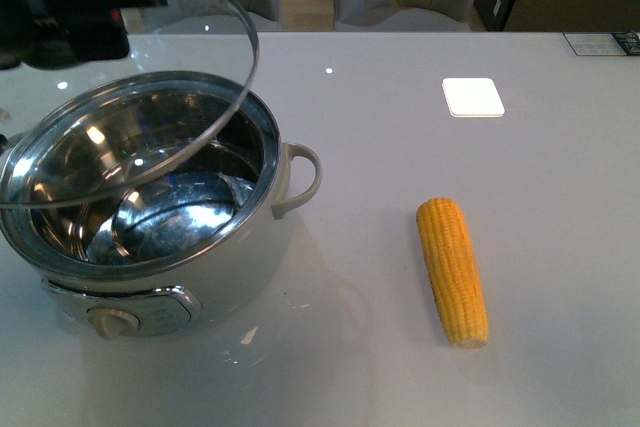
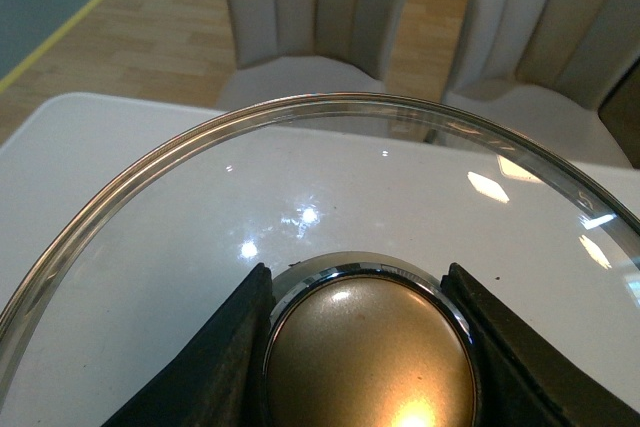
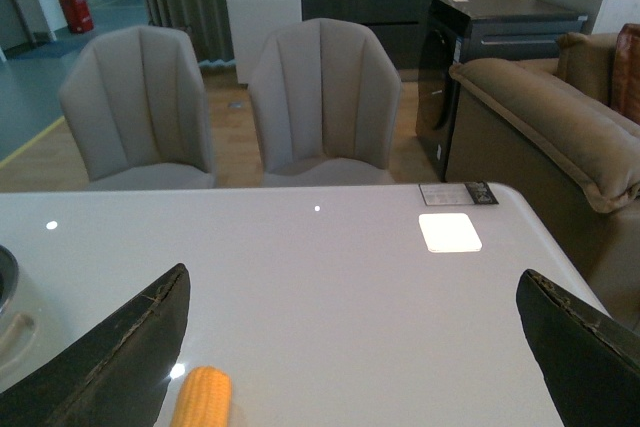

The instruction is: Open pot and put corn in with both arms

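Observation:
The cream-white pot (image 1: 250,237) stands at the left of the table, its steel inside bare, with a beige dial (image 1: 113,323) in front. My left gripper (image 2: 362,347) is shut on the gold knob (image 2: 370,357) of the glass lid (image 1: 215,57), holding it tilted above the pot's far left side. The lid's rim also arcs across the left wrist view (image 2: 300,107). The yellow corn (image 1: 453,269) lies on the table right of the pot. Its tip shows in the right wrist view (image 3: 200,397). My right gripper (image 3: 360,347) is open and empty above the table, near the corn.
A white square pad (image 1: 473,97) lies at the table's back right, with a small label (image 1: 600,43) at the far right edge. Two grey chairs (image 3: 320,97) stand behind the table, and a sofa (image 3: 550,137) to the right.

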`<state>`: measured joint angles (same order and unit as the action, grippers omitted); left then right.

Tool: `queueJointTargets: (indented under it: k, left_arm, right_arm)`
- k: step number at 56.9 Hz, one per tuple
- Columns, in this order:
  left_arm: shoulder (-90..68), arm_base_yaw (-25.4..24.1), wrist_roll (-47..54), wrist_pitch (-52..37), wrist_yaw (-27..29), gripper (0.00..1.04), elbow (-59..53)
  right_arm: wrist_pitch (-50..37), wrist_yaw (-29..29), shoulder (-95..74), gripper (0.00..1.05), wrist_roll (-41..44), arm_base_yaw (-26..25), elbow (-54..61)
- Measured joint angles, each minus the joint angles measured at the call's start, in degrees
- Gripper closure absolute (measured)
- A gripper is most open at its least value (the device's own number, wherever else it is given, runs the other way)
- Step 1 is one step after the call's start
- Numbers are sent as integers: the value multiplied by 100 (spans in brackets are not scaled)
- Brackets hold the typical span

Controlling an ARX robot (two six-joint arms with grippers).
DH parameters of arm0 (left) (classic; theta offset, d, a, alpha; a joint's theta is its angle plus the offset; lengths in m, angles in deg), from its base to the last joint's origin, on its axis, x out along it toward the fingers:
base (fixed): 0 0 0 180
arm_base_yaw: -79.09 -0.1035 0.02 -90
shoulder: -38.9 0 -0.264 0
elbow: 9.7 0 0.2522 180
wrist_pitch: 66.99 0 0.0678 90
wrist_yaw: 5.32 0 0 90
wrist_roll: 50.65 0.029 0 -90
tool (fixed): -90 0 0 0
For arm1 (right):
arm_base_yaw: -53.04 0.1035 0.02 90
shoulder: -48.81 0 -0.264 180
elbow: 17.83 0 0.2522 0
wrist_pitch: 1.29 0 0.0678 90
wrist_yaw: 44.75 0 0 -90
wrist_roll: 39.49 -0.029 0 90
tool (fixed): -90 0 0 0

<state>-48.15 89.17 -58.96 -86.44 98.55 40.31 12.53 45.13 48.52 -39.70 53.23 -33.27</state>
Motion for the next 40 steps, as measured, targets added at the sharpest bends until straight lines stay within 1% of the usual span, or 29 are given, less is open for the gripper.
queueJointTargets:
  k: [6,11,14,19,24,27,36,40]
  left_arm:
    - [179,-527,133,-11,-184,60,-70]
    - [203,-1169,299,-68,-407,60,-190]
    - [162,-1674,433,-184,-562,60,-299]
    - [46,-2170,566,-422,-675,60,-378]
    - [-140,-2566,678,-656,-745,60,-396]
    - [-367,-2918,752,-859,-793,60,-409]
    - [-1012,-3484,857,-1303,-872,60,-505]
    - [-1290,-3602,879,-1515,-874,60,-546]
  right_arm:
    - [0,0,0,9,0,0,0]
    - [0,0,0,9,0,0,0]
    - [0,0,0,9,0,0,0]
    - [0,0,0,9,0,0,0]
    - [0,0,0,9,0,0,0]
    - [0,0,0,9,0,0,0]
    - [0,0,0,9,0,0,0]
    - [0,0,0,9,0,0,0]
